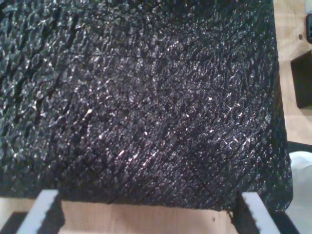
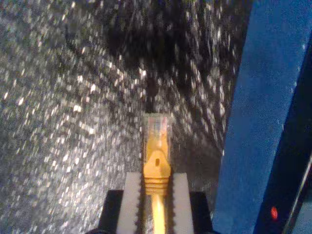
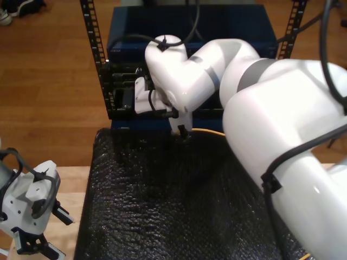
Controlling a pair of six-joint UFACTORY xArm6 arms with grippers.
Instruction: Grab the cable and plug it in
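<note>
While my second claw [image 2: 155, 195] pinches the cable [image 2: 156, 168] just behind its clear plug, the yellow connector juts forward from between the two pale ribbed fingers [image 2: 131, 202] and hangs close above a glittering black mat [image 2: 63, 126]. A blue housing [image 2: 258, 117] stands just beside the plug, with a small red light [image 2: 273, 212] glowing on its dark face. In the exterior view, the big white arm [image 3: 260, 108] reaches from the 4 o'clock side toward 11 o'clock, its wrist [image 3: 173, 81] bent down at the far edge of the black mat [image 3: 162, 200], right in front of a blue cabinet [image 3: 217, 27] framed by black perforated rack rails [image 3: 95, 59]. A short stretch of the yellow cable [image 3: 209, 131] shows behind that wrist, at the foot of the cabinet. The claw tips themselves are too dark to make out there. My first claw [image 1: 146, 214] is spread wide, its two grey toothed fingers [image 1: 41, 212] well apart and holding nothing, poised over the near border of the black mat [image 1: 141, 97] where it meets the light wooden desk [image 1: 146, 222]. In the exterior view, a second white wrist [image 3: 30, 208] waits at 8 o'clock, over the wooden desk [image 3: 68, 184] beside the mat.
</note>
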